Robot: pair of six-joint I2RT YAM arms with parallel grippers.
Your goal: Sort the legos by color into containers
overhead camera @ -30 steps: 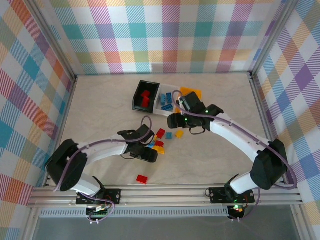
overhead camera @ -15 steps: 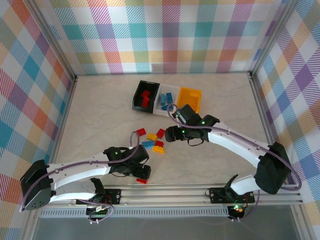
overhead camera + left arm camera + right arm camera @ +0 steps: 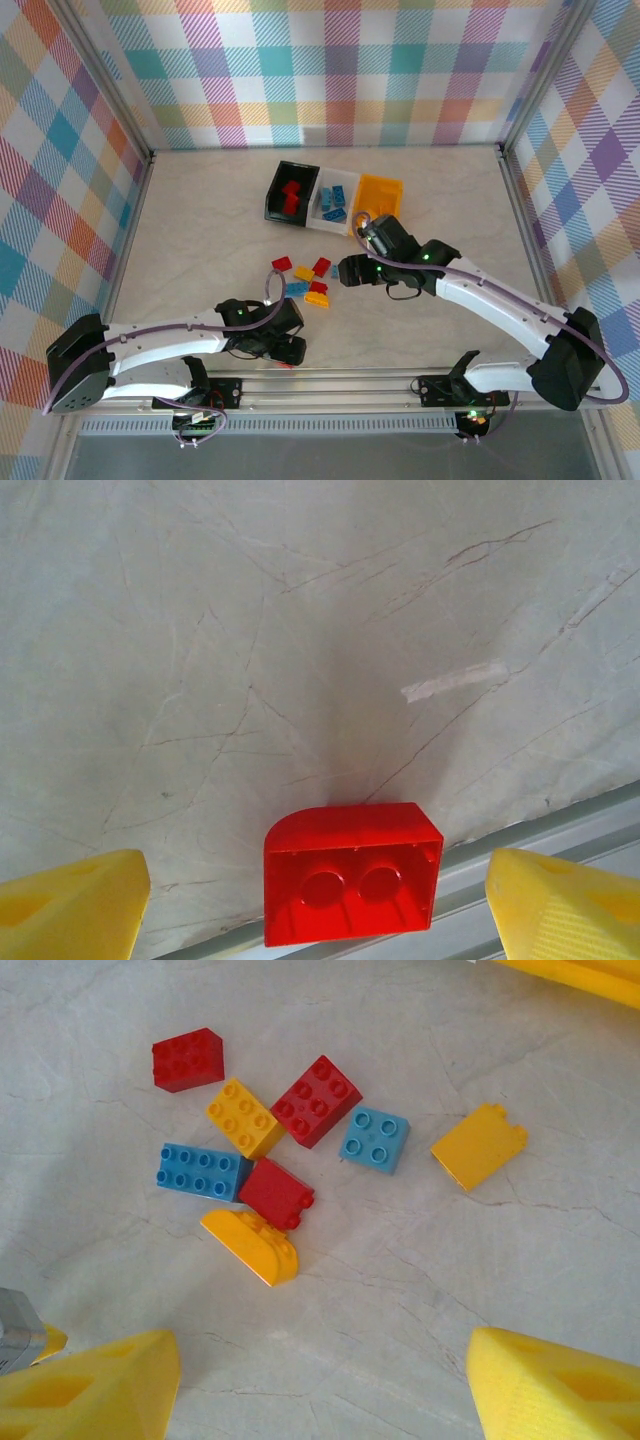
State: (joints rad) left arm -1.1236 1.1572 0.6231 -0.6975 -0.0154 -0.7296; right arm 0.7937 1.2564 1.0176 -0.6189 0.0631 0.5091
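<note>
Top external: left hand (image 3: 287, 347) now nearer rail (image 3: 350, 379), fingers apart around red lego (image 3: 350, 875).

One red brick (image 3: 350, 885) sits in the left gripper's (image 3: 320, 895) gap, metal rail (image 3: 465, 890) just behind, bare table (image 3: 300, 630) ahead. A brick cluster (image 3: 265, 1150) crowds the way ahead-left of the right gripper (image 3: 325, 1380); between its fingers (image 3: 90, 1390) the table is bare.

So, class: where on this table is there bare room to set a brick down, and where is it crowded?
Bare: the left stretch of the table, between the left wall and the black bin; also right of the yellow bin. Crowded: the loose bricks at centre.
</note>
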